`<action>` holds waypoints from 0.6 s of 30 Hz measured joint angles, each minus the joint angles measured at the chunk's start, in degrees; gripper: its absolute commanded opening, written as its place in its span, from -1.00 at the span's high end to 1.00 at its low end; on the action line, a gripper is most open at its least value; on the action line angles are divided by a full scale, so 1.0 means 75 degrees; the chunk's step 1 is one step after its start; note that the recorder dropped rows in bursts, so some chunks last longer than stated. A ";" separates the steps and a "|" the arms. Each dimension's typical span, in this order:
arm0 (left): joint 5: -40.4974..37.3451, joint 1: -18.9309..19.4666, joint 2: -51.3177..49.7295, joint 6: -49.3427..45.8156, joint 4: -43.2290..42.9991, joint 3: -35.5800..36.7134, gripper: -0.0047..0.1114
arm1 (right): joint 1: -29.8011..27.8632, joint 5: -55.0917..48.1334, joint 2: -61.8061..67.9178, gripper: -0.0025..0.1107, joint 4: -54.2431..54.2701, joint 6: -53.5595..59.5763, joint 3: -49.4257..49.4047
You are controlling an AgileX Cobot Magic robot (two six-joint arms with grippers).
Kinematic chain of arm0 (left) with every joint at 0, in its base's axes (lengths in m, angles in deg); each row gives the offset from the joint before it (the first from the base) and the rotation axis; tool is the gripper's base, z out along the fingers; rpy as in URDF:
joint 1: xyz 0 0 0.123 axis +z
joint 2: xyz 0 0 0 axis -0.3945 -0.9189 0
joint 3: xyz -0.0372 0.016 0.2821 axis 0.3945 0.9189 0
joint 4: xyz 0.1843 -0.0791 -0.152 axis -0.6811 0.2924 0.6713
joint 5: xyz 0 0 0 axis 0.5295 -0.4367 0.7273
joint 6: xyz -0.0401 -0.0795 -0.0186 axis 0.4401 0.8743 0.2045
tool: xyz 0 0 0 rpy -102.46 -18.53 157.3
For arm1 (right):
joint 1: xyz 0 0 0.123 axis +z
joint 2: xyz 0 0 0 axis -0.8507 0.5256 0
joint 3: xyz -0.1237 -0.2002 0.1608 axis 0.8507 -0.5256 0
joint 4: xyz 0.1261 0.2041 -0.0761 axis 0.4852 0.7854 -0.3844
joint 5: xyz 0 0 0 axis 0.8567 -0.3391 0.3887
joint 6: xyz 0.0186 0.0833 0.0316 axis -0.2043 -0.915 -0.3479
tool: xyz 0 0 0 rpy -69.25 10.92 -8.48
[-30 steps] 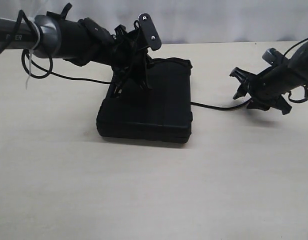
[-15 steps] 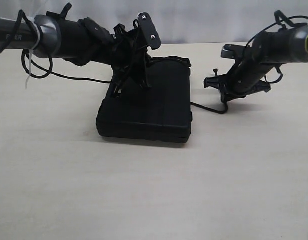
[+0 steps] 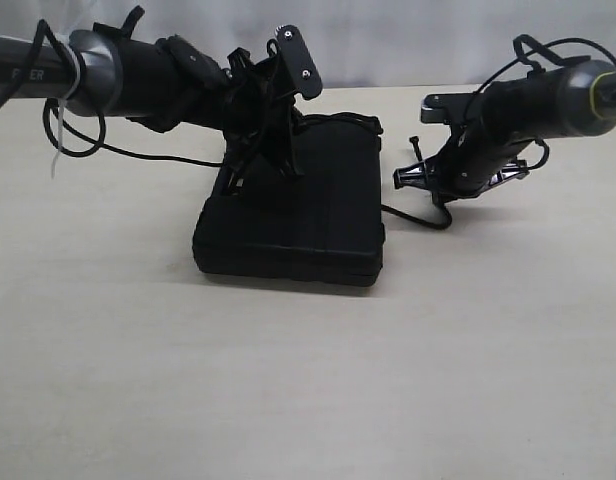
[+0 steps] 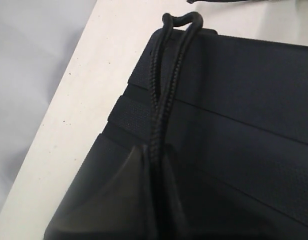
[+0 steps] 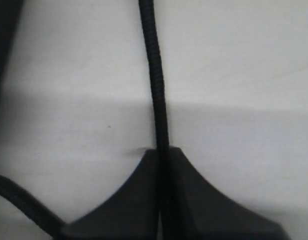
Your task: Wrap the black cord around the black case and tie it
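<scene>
The black case (image 3: pixel 318 225) lies flat on the table, left of centre. My left gripper (image 3: pixel 260 168) hovers over its back left part, shut on the black cord (image 4: pixel 169 85). There two strands run side by side over the lid to a loop at the case's far edge. My right gripper (image 3: pixel 416 176) hangs low just right of the case, shut on a single strand of cord (image 5: pixel 156 90) above the table. A slack bend of cord (image 3: pixel 420 217) lies on the table between the case's right side and that gripper.
The pale table (image 3: pixel 288 380) stretches in front of the case. Thin cables (image 3: pixel 73 130) loop around the left arm. The table's back edge and a white backdrop lie close behind both arms. The case's corner (image 5: pixel 1 30) shows beside the right gripper.
My right gripper has swung left towards the case and closed from open onto the cord. The left gripper and the case have not moved.
</scene>
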 measured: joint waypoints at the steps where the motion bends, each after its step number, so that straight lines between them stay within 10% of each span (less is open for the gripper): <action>1: 0.0000 0.0000 0.0000 0.0000 0.0000 0.0000 0.92 | 0.0000 0.0090 -0.0057 0.88 -0.0069 0.0000 -0.0113; 18: 0.0018 0.0000 0.0000 0.0000 0.0015 0.0000 0.92 | 0.0000 0.1585 -0.1173 0.88 -0.0175 0.0074 -0.1677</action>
